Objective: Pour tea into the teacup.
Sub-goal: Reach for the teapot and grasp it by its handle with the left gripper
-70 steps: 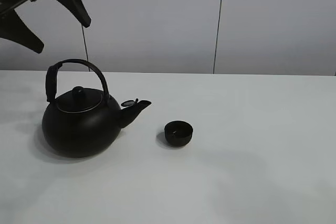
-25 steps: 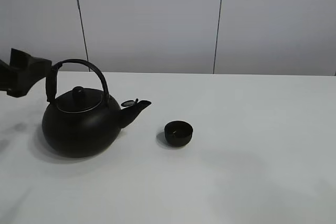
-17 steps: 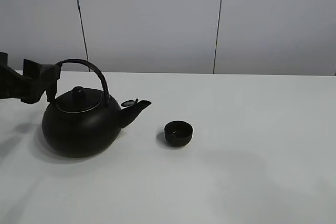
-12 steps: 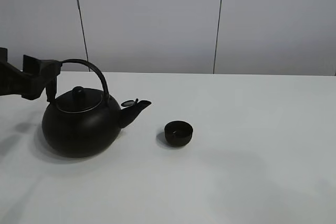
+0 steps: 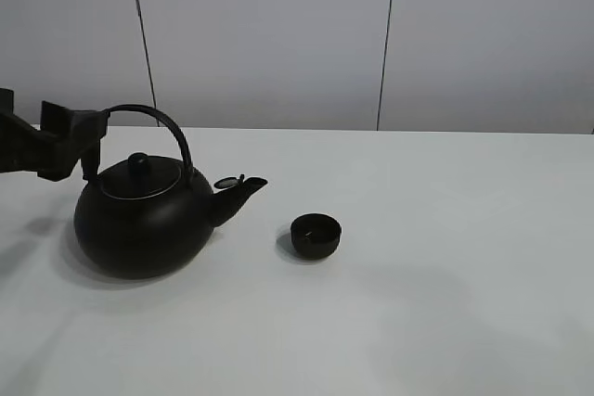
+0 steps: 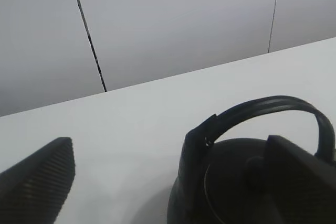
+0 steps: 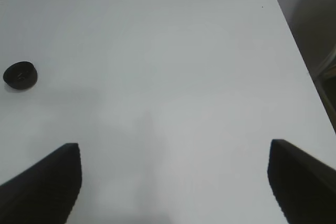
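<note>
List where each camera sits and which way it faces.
Exterior high: mounted high, facing the table, kettle, teacup and wall; left gripper shows.
Left wrist: on the left arm, looking between its fingers at the kettle's handle and wall.
Right wrist: on the right arm, looking down at the table; open right gripper and teacup show.
Shared: kettle in exterior and left wrist; teacup in exterior and right wrist.

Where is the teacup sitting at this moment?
In the exterior high view the teacup stands upright on the white table, slightly right of centre, just right of the kettle's spout and not touching it.
</note>
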Robot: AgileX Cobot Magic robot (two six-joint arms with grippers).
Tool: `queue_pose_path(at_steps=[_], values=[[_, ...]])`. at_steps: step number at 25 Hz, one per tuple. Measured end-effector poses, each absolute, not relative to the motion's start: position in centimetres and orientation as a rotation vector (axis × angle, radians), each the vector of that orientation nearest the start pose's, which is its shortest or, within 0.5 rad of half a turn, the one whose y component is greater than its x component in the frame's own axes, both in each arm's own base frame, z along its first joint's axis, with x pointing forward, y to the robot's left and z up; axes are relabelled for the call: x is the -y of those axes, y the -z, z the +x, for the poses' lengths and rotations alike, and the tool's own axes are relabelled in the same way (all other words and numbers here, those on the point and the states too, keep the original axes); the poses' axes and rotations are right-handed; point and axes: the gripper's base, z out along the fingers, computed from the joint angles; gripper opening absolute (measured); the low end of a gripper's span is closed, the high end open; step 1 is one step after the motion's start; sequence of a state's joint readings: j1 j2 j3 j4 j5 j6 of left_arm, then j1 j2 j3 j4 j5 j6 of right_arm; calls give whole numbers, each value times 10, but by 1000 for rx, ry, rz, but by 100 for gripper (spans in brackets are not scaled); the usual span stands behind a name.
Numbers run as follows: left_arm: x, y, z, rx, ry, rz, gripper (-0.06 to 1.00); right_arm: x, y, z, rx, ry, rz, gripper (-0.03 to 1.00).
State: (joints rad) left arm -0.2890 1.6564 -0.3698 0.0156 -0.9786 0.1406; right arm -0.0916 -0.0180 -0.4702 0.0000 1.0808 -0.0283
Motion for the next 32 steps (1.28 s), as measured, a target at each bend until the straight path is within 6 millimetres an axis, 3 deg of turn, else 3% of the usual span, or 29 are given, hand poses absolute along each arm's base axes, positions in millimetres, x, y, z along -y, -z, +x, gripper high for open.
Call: queue_pose_path(at_steps=[8,18,32], values=[[78,-138,252,-1811,118,440,70,0,-267,-5,-2076,73,66,66],[71,-144,262,-1782,104,441,70,0,-267,-5,-2076,74,65,66],[71,-134,279,-1806,123,421,70,0,-267,-5,-2077,74,65,66]])
